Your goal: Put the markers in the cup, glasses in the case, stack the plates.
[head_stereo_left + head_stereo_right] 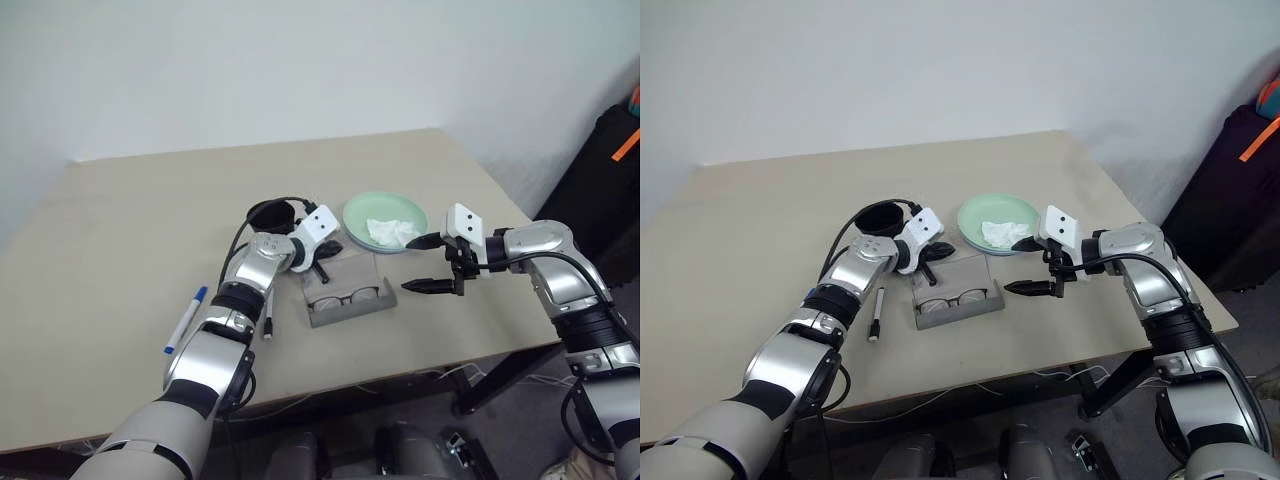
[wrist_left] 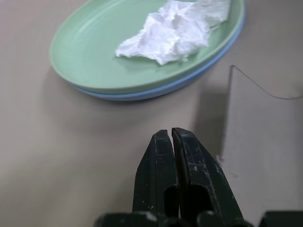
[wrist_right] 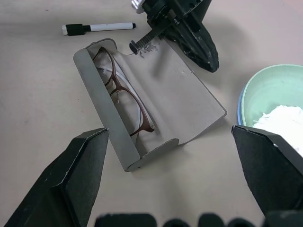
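The grey case (image 3: 180,90) lies open at mid-table with the glasses (image 3: 124,94) inside its tray. My left gripper (image 2: 173,142) is shut and empty, its tips at the lid's far edge, between case and plates. The mint green plate (image 2: 94,47) sits on the light blue plate (image 2: 156,91) and carries a crumpled white tissue (image 2: 175,30). My right gripper (image 1: 410,265) hangs open just right of the case, nothing between its fingers. The black-capped marker (image 3: 99,27) lies left of the case, the blue-capped marker (image 1: 186,320) further left. The black cup (image 1: 270,213) stands behind my left wrist, partly hidden.
The beige table (image 1: 130,240) has wide bare room on its left and back. Its right edge is close behind my right arm, with a dark bag (image 1: 610,190) on the floor beyond. A thin black cable (image 1: 240,245) loops over my left forearm.
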`<state>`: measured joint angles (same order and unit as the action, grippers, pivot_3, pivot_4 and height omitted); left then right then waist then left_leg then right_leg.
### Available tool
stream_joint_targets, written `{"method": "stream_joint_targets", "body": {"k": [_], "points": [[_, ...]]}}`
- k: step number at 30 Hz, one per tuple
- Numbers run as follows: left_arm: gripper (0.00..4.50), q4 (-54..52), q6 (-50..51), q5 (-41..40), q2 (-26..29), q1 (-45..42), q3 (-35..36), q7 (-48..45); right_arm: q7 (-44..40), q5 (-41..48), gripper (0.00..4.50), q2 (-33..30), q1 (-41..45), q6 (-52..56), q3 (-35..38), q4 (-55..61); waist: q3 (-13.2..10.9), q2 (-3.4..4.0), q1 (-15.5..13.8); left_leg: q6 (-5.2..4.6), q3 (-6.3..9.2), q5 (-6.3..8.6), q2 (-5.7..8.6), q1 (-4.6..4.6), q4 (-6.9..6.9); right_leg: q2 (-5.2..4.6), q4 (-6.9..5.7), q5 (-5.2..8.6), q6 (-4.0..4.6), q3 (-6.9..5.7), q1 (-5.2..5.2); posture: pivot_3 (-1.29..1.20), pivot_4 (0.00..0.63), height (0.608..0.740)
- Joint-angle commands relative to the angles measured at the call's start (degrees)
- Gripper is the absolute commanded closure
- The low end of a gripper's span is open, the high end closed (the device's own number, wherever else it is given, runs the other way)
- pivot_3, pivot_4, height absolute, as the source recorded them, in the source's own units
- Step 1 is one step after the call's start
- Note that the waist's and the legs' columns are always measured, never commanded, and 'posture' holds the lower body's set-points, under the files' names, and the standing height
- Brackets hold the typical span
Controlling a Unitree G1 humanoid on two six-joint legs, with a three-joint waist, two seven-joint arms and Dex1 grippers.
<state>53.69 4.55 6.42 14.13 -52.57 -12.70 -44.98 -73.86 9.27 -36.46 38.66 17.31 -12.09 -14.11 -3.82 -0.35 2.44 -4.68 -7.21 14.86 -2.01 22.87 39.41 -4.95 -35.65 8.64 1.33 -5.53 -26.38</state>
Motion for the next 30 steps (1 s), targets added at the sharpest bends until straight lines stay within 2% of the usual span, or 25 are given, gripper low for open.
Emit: {"method": "stream_joint_targets", "body": {"k": [1,15,23,30], "points": [[4.49,-3.8,0.3,0.6,0.4,-0.1,-1.0,-2.2,0.1,0.6,0.0,0.1,1.1,-0.7,0.8,1.7,0.0,0.0,0.0,0.0,0.0,0.0,0.0,0.0,0.0,0.0,0.0,0.0,0.0,0.0,0.0,0.0,0.0,0.738],[4.49,-11.5,4.7,0.3,1.3,3.2,-2.5,-7.5,0.1,0.4,0.0,0.1,1.5,-0.9,0.7,1.4,0.0,0.0,0.0,-0.02,0.01,0.02,0.0,-0.01,0.0,0.0,0.0,0.0,0.0,0.0,0.02,0.0,0.0,0.738],[4.49,-24.2,10.9,-1.5,3.7,8.0,-5.0,-15.9,0.1,0.3,0.0,0.1,1.8,-1.2,0.8,0.9,0.0,0.02,0.0,-0.02,0.01,0.03,0.0,-0.04,0.0,0.0,0.0,0.0,0.0,0.01,0.05,0.0,0.0,0.738],[4.49,-31.5,14.8,-2.3,5.1,10.9,-6.4,-17.7,0.0,0.2,0.0,0.1,2.0,-1.4,0.7,0.6,0.0,0.01,0.0,-0.03,-0.02,0.02,-0.01,-0.1,0.02,0.0,0.01,0.01,0.01,0.03,0.1,0.0,0.0,0.738]]}}
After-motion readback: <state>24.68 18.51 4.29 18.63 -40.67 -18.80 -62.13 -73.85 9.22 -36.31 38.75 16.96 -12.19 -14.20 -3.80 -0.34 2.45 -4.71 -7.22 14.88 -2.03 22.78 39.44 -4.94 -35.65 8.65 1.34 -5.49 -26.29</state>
